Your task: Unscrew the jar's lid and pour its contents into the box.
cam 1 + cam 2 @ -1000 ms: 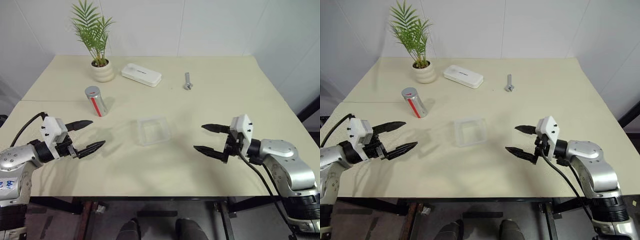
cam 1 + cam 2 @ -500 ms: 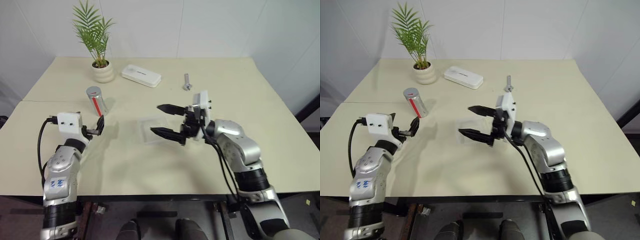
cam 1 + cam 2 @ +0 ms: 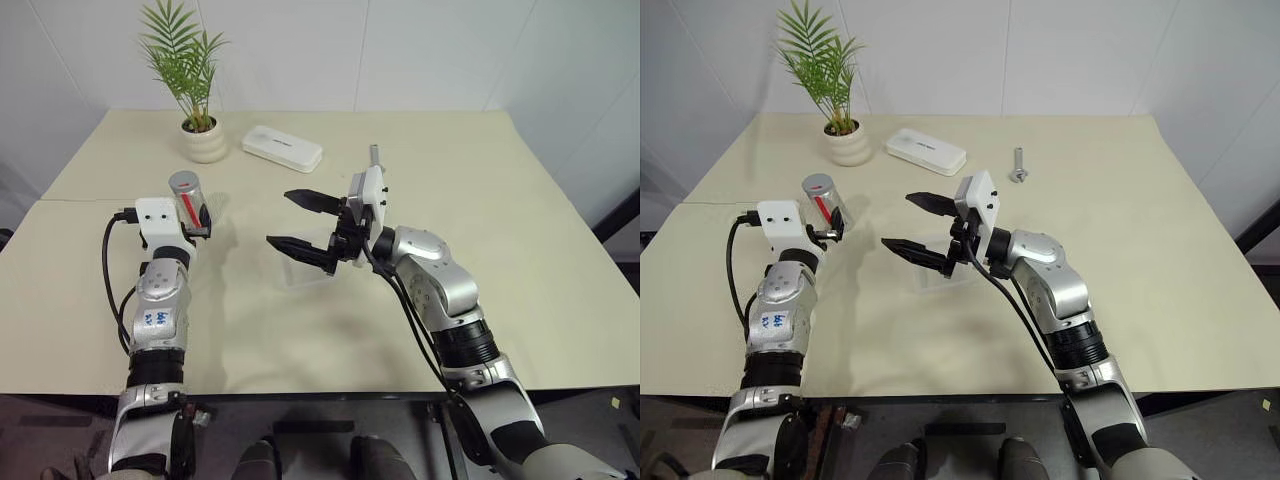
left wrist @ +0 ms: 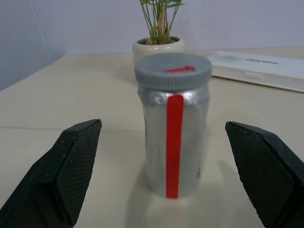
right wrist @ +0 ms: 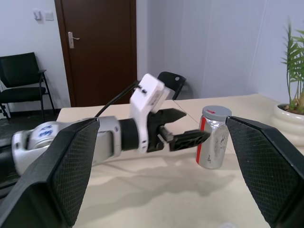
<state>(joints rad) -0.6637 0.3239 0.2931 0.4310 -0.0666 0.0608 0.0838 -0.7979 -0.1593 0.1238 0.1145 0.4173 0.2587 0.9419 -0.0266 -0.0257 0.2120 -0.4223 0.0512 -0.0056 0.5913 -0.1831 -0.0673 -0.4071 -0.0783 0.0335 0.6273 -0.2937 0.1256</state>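
**Jar right in front of my left gripper**

The jar (image 4: 174, 137) stands upright on the table (image 3: 520, 250), lid (image 4: 173, 71) on. My left gripper (image 4: 171, 190) is wide open, empty, fingers either side. My right gripper (image 3: 300, 222), open, empty, hangs farther off.

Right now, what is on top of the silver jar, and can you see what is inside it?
A grey lid with a red mark sits on top of the jar. The contents cannot be seen: the lid and the metal wall cover them.
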